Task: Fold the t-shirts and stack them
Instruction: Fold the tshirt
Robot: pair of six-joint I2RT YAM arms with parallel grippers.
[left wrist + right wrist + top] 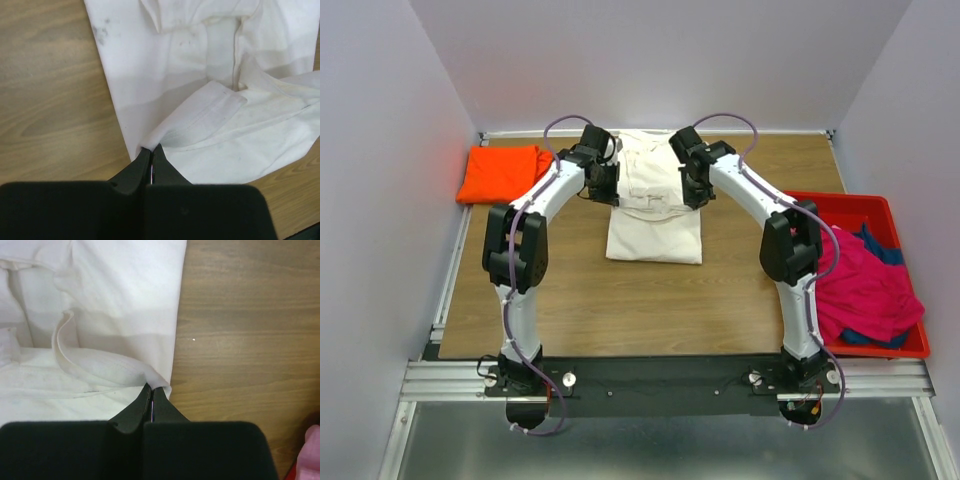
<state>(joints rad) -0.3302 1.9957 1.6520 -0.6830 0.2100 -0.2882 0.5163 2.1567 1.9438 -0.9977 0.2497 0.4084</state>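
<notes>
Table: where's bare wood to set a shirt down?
Widest bare patch: table, from the cream shirt to the near edge. Smaller: far right corner behind the red bin. Crowded: centre back, where left end effector and right end effector pinch the cream shirt; orange shirt fills far left.

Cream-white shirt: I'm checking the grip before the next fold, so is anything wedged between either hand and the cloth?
Nothing visible stands in the way. The left hand is shut directly on a folded edge at the left side of the cream-white shirt. The right hand is shut the same way on its right edge.
</notes>
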